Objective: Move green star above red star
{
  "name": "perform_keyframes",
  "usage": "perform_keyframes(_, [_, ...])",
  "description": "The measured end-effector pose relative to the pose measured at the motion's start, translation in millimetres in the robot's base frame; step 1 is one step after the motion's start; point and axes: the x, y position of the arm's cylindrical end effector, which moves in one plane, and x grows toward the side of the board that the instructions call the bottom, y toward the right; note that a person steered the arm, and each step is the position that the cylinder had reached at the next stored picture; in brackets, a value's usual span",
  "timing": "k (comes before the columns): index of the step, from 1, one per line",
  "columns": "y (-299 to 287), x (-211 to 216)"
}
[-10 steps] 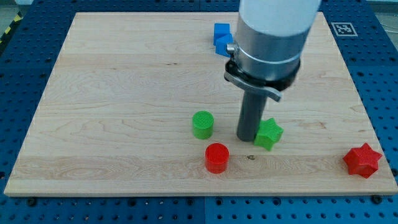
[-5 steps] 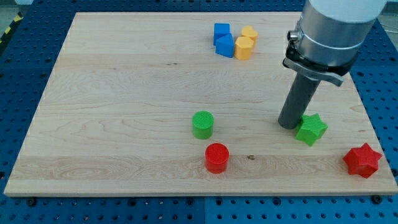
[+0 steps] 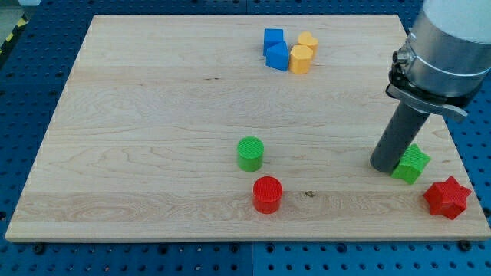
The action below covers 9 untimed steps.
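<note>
**Q:** Since the earlier frames, what has moved?

**A:** Only the small green plastic star block [image 3: 411, 162] and my tip [image 3: 383, 168]. Both have travelled across the pale wooden bench [image 3: 153, 130] from near its middle toward the view's right. The star now lies just up and to the left of the red plastic star block [image 3: 446, 197], near it but apart. My tip sits against the green star's left side.

**Q:** What does the pincer hold?

**A:** No pincer exists on this arm; it ends in a dark straight rod that grips nothing and only pushes.

**Q:** Which step is in hand?

**A:** Judged from the layout, the sideways push is nearly done. The green star is higher in the view than the red one, yet still left of it.

**Q:** What does the next move call for?

**A:** Probably a short further push toward the view's right, kept clear of the red star, so the green one ends directly above it. The bench edge is close, so the push should be small.

**Q:** What else is present?

**A:** A green cylinder [image 3: 249, 153] and a red cylinder [image 3: 268, 194] lie near the middle, well apart from the stars. Two blue blocks [image 3: 274, 48] and two yellow blocks [image 3: 303, 52] cluster at the view's top.
</note>
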Motion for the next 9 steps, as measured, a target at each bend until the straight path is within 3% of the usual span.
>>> perform_keyframes(4, [21.9, -32.2])
perform_keyframes(9, [30.6, 2.6])
